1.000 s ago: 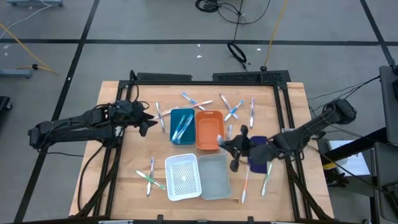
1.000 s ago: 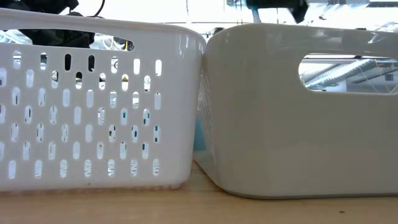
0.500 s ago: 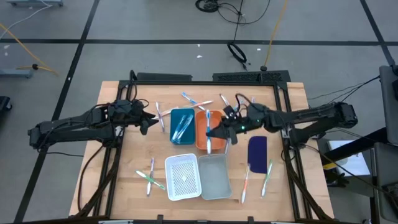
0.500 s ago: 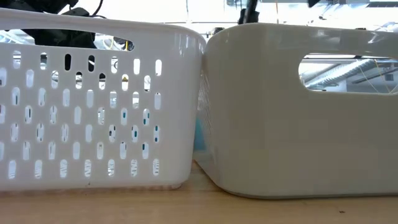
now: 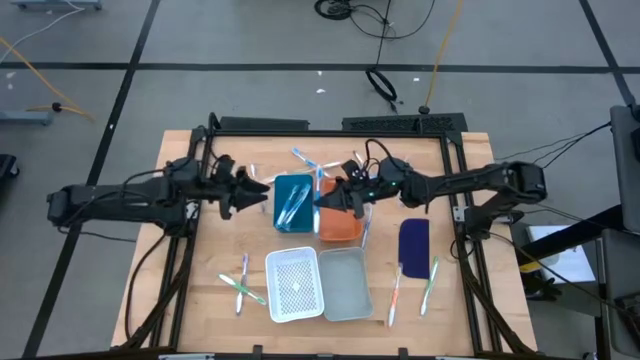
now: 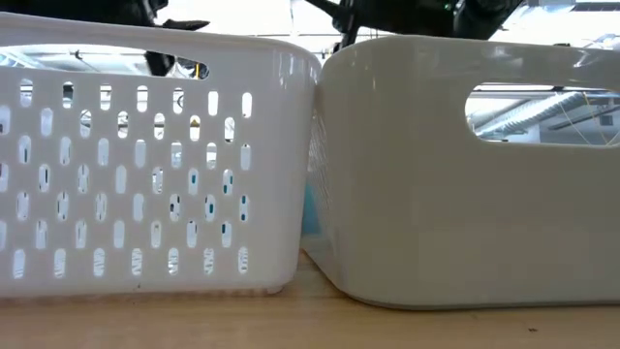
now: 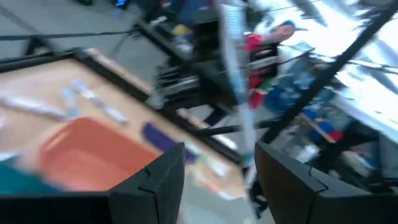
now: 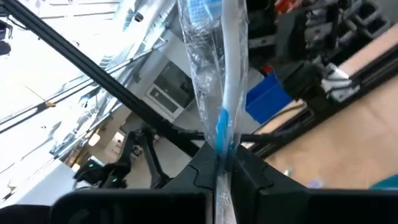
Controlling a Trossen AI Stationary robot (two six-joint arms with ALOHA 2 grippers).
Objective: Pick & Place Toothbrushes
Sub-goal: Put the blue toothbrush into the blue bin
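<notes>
Wooden table (image 5: pixel 200 300) inside a dark frame, on a grey floor crossed by dark lines, with cables lying beyond the far edge. Through both wrist views, a cluttered workshop: racks, beams, blue and red boxes, bright ceiling lights.

On the table, four containers at centre: a teal tray (image 5: pixel 292 201) and an orange tray (image 5: pixel 340 222) side by side, and nearer the front a white perforated basket (image 5: pixel 293 284) beside a grey bin (image 5: pixel 346 284), the last two filling the low view. Right of these, a dark blue flat piece (image 5: pixel 414 243).

Then the arms. Left gripper (image 5: pixel 245 188) reaching in just left of the teal tray, fingers spread in its wrist view, nothing between them; the slim wrapped toothbrush (image 7: pixel 235 68) seen past them is the one in the right gripper. Right gripper (image 5: pixel 335 197) above the seam of the teal and orange trays, fingers pressed together on a clear-wrapped toothbrush (image 8: pixel 221 81) low on its handle, the rest rising upright.

Smallest: loose toothbrushes (image 5: pixel 375 176) scattered behind the trays, a few inside the teal tray, a pair (image 5: pixel 241 285) at front left, more at front right (image 5: pixel 430 285).

Likely light and stiff, but slick in crinkly wrap. Best pinched mid-handle across the narrow width, so no swinging or slipping out.
</notes>
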